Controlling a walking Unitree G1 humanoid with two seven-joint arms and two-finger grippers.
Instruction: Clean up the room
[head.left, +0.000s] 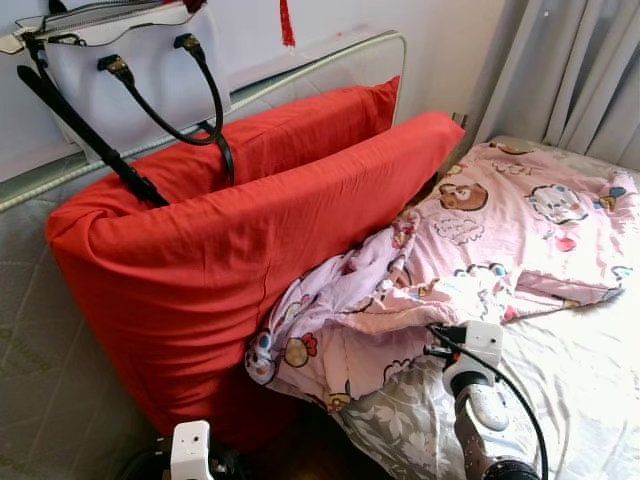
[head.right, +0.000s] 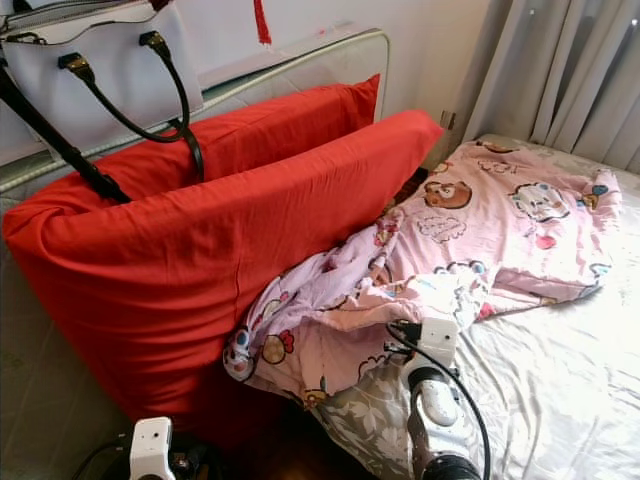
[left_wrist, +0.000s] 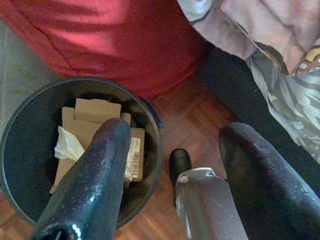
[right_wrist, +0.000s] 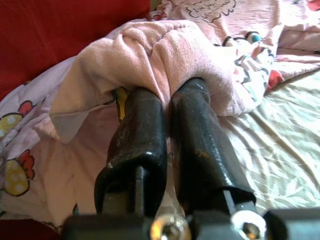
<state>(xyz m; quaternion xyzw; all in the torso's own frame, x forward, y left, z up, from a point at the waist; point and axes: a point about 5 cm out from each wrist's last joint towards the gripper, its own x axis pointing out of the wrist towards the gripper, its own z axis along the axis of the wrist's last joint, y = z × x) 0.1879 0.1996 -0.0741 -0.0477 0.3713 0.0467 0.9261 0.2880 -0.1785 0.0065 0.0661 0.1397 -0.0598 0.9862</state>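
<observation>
Pink blanket (right_wrist: 190, 55) fold pinched between right gripper (right_wrist: 167, 95) fingers (right_wrist: 142, 125).

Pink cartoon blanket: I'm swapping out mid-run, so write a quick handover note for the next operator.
Right gripper: shut on a fold of the pink cartoon blanket, at its edge over the bed.
Left gripper: open, idle, above the black bin holding cardboard, on the wood floor.
Done: blanket gripped.
Left: blanket lies crumpled against the red pillows; spread or fold it. White handbag is behind the pillows.
</observation>
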